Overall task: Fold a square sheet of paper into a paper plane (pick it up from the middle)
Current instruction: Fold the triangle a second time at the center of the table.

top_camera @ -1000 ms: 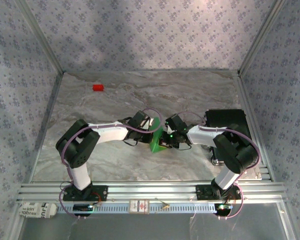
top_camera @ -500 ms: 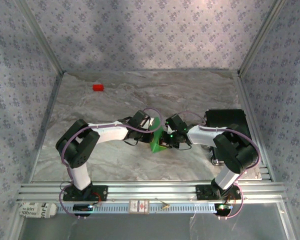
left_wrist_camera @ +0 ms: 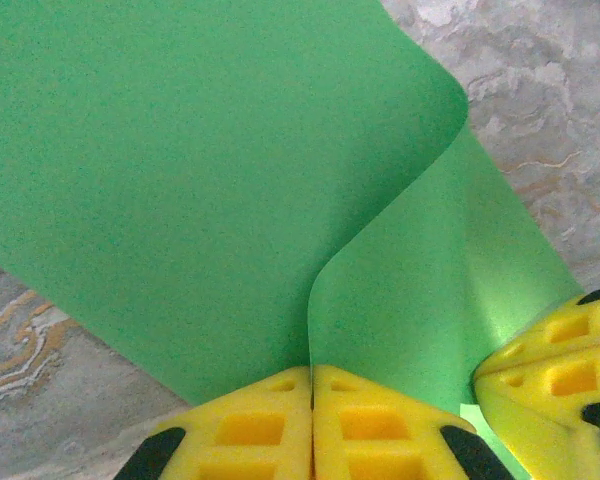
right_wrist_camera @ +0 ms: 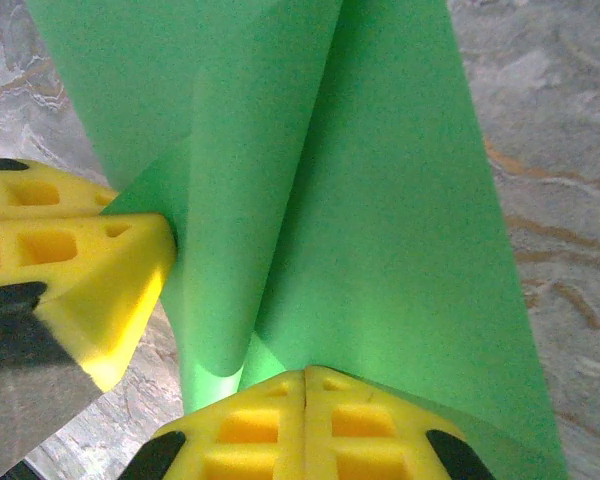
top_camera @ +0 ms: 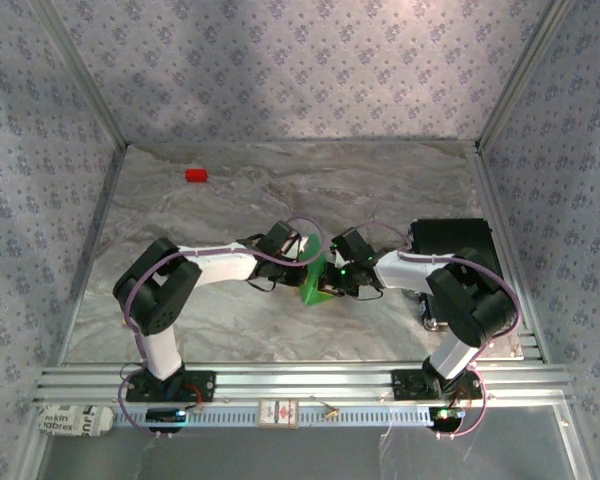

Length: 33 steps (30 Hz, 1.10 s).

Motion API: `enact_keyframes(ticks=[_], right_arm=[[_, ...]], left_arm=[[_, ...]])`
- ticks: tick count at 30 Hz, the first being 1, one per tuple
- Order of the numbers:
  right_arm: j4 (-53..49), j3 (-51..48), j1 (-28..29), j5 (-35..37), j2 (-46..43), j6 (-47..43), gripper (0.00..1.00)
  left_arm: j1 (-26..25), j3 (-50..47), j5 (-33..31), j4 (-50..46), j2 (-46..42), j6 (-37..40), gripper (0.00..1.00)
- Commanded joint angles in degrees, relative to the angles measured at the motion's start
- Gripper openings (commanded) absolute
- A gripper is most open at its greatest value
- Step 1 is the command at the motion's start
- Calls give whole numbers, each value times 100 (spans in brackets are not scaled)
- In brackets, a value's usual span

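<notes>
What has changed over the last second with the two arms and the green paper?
Nothing has visibly changed. The left pincer and the right pincer stay shut on the green paper, which is held between them. The red block sits in the same far-left spot.

The right gripper [right_wrist_camera: 307,378] is pressing its blocky yellow fingers flat against each other at the bottom, pinching the near edge of the thin bright green sheet of paper [right_wrist_camera: 410,200]. The sheet is rising away from them, bulging into a long rounded fold down its middle. From the left, the left gripper [right_wrist_camera: 140,218] is meeting that fold, its yellow fingertips pressed tight and touching the paper. The grey marbled tabletop [right_wrist_camera: 565,150] is showing behind.
</notes>
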Motion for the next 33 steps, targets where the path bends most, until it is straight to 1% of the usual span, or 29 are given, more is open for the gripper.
enact_keyframes(ticks=[1, 7, 12, 14, 16, 19, 22, 29, 33], right_arm=[[-290, -114, -34, 112, 108, -94, 1], [-234, -123, -49, 110, 32, -78, 2], [-53, -110, -152, 129, -292, 47, 3], [176, -168, -271, 33, -426, 167, 2], [428, -184, -413, -220, -425, 274, 0], [964, -187, -474, -514, -359, 486, 0], [1240, -39, -451, -658, -208, 618, 0], [1356, 237, -361, -740, 204, 684, 0], [1490, 238, -358, -789, 389, 746, 0]], left_arm=[[35, 110, 82, 37, 104, 88, 8], [31, 127, 116, -16, 166, 128, 7], [31, 110, 109, -57, 157, 140, 7], [30, 110, 104, -55, 157, 131, 7], [30, 110, 104, -57, 166, 140, 7], [33, 122, 102, -58, 182, 139, 7], [32, 136, 100, -62, 199, 140, 7], [32, 145, 103, -58, 218, 143, 7], [37, 138, 121, -42, 227, 131, 7]])
